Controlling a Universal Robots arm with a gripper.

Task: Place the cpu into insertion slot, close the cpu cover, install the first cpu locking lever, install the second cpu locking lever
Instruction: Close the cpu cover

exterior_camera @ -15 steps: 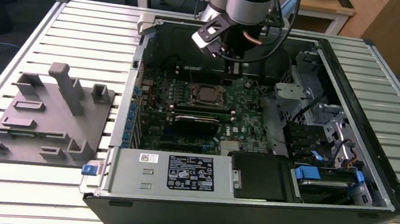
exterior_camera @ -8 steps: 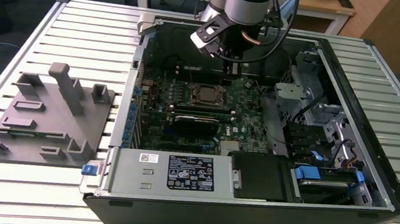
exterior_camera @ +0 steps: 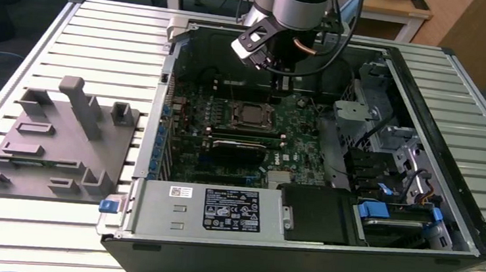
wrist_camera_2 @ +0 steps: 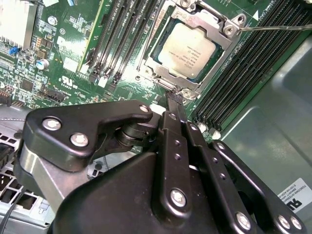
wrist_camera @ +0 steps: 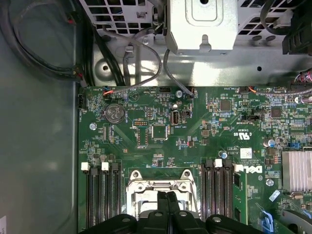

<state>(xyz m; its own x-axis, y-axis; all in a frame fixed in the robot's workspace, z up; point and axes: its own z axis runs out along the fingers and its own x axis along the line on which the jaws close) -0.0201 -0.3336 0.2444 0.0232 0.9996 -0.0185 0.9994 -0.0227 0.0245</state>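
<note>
The small flat square metal-topped cpu (wrist_camera_2: 192, 48) is seen in dull silver-grey with fine dark print, framed by the brighter silver of the thin square metal cpu cover (wrist_camera_2: 207, 17). The flat circuit board (wrist_camera: 204, 117) around them is coloured green with pale tracing, its long narrow memory slots (wrist_camera_2: 243, 68) black. The jointed metal gripper (wrist_camera_2: 174, 97) is finished in matt black with silver screw heads.

in the first wrist view your insertion slot (wrist_camera: 146, 187) runs off the edge, its middle probably behind the fingers (wrist_camera: 162, 205)
</note>
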